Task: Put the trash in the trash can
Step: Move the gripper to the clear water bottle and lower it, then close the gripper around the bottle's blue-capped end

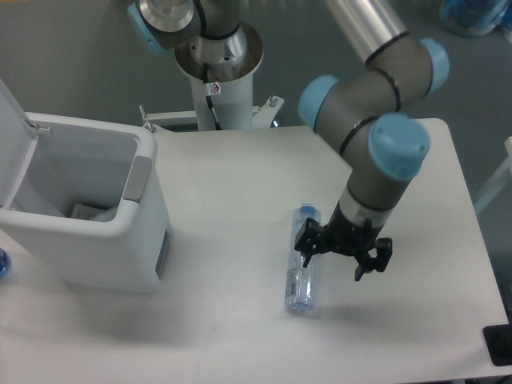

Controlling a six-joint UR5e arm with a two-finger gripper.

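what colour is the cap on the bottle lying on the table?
Blue. The cap sits at the far end of the clear bottle, visible in the fixed camera view.

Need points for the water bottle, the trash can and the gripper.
water bottle (301,276): fixed camera, clear body below the gripper.
trash can (140,232): fixed camera, white front wall.
gripper (343,254): fixed camera, midway between the fingers.
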